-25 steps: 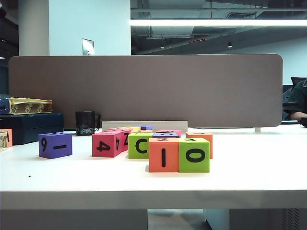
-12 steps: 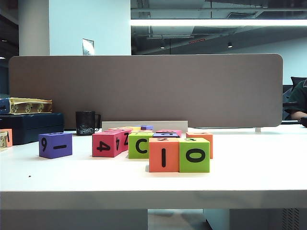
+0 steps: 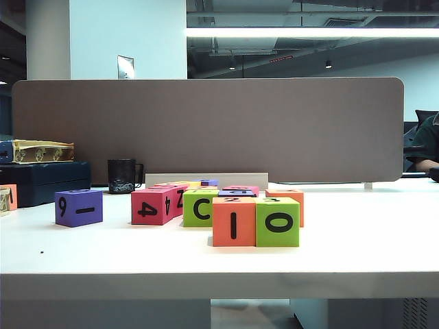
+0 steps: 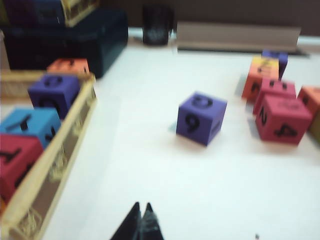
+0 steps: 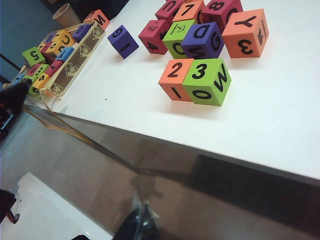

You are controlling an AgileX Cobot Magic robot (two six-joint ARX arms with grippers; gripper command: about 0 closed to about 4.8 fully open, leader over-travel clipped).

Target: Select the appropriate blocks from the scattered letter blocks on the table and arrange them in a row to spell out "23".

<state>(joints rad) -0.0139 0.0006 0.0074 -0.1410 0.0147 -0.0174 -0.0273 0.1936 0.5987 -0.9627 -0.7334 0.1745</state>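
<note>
The orange block point(image 3: 233, 221) showing "I" and the lime-green block point(image 3: 278, 221) showing "O" stand side by side and touching near the table's point(image 3: 357, 247) front edge. In the right wrist view their tops read "2" point(image 5: 176, 79) and "3" point(image 5: 206, 81). Behind them sit the other scattered letter blocks, among them a green "C" point(image 3: 199, 208), a pink "4" point(image 3: 156, 205) and an orange cube with "3" point(image 5: 245, 33). My left gripper point(image 4: 141, 206) hangs shut and empty over bare table, short of a lone purple block point(image 4: 201, 118). My right gripper point(image 5: 141, 210) is shut and empty, above and in front of the table edge.
A wooden tray point(image 4: 60, 160) with several more blocks lies at the table's left end, also seen in the right wrist view point(image 5: 75, 62). A black mug point(image 3: 123, 175), a dark case point(image 3: 44, 179) and a brown partition point(image 3: 206, 130) stand at the back.
</note>
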